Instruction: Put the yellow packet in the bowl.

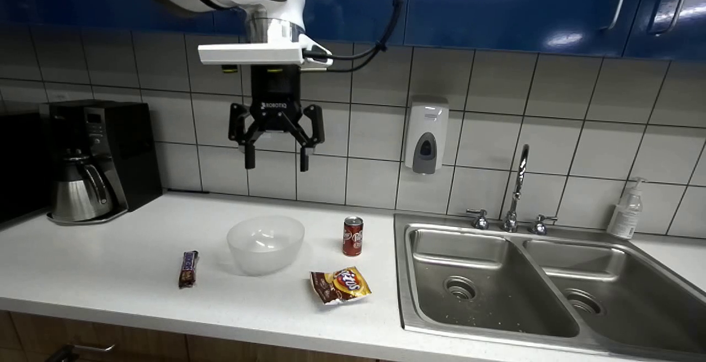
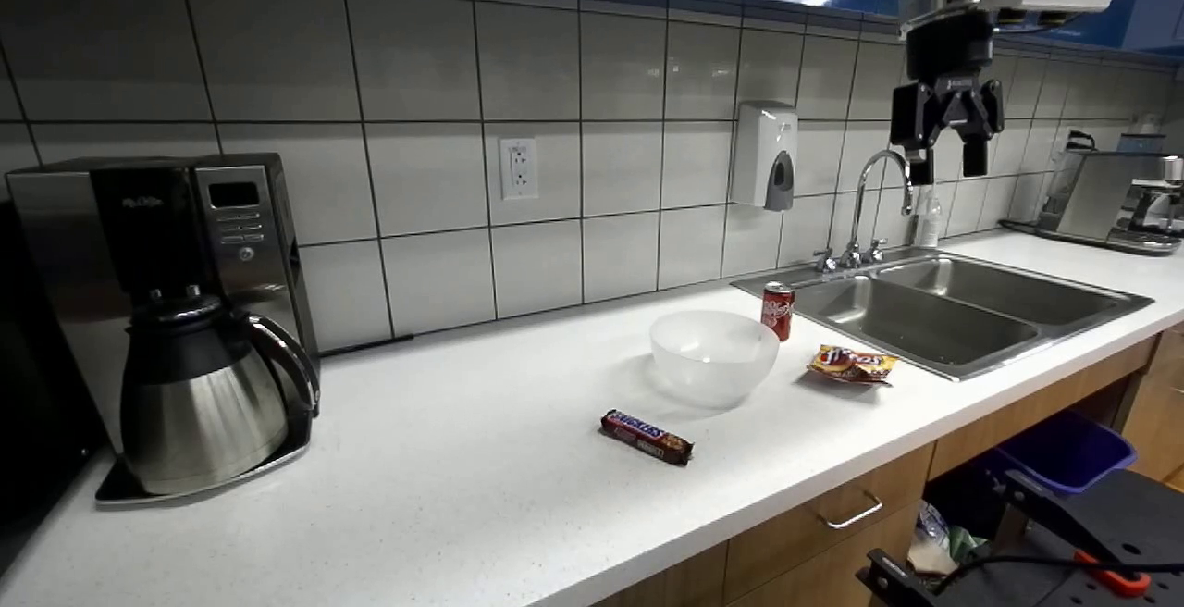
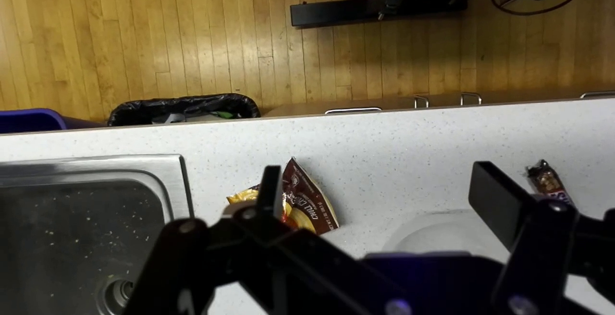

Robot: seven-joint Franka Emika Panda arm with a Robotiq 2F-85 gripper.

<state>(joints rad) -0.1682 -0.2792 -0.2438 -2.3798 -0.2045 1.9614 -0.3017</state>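
Packet (image 1: 341,286) lies rumpled on desk (image 1: 138,240), between bowl (image 1: 259,260) and sink (image 1: 402,273), near red can (image 1: 353,238). Jaws wide apart, nothing between, well above desk. Guess: light, soft, slick film, contents probably brittle. I'd pinch gently across raised middle, coming straight down; grabbing thin end edge could let it slip. Film should give, so I'd check hold before lifting.

Below the matt gripper (image 1: 277,166), the packet (image 1: 342,286) is crinkled, glossy film, the bowl (image 1: 266,257) smooth, frosted and plastic-looking, the can (image 1: 352,239) shiny metal. Lower, to the gripper's side, the sink (image 1: 463,249) is brushed metal. Behind it, faintly glossy tiles (image 1: 375,130); higher, glossy cupboards (image 1: 496,14).
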